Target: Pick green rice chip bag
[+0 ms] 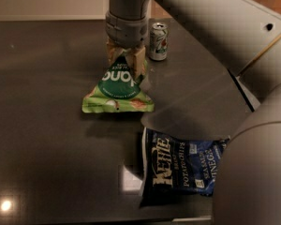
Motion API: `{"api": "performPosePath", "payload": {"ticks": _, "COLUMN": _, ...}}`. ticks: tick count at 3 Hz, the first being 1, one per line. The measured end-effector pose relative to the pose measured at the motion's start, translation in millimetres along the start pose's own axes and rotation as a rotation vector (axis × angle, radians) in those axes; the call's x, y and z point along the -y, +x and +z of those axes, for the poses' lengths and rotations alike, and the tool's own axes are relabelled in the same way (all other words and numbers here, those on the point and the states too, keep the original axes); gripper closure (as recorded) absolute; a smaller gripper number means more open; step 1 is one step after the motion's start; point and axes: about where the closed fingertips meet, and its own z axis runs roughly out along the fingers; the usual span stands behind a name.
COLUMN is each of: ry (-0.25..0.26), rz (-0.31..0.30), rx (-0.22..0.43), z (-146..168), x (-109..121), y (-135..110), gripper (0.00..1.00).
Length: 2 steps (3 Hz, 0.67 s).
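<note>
The claw (127, 64) is seen at the far middle of the table (42, 74), pointing straight down from the arm (126, 13). It is closed narrowly on the top of the green rice chip bag (118, 92), with one tan finger (139, 62) set on each side of the pouch's upper seam. The bag hangs from that pinch and spreads into a triangle towards its lower edge. Whether the lower edge rests on the table or has just cleared it cannot be told.

The bag is judged to be light, soft and mostly air, with brittle chips inside and a smooth film skin that may slide between the pads. The flat upper seam is thought the best place to hold, since only film is squeezed there and nothing is crushed. The grip appears to sit near the middle of the top, so little swing or twist is expected. A firm but moderate squeeze is advised, because a thin seam can creep out under its own weight.

A soda can (158, 41) stands just beside the claw on its right, apart from the bag. A blue potato chip bag (180, 170) lies nearer the camera, apart from the green one.
</note>
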Motion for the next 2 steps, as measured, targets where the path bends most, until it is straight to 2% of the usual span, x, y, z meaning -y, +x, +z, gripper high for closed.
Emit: {"api": "performPosePath", "payload": {"ticks": 2, "ry": 0.170, "rz": 0.131, "rx": 0.005, "z": -71.3, "x": 18.6, "y": 19.0, "gripper": 1.00}}
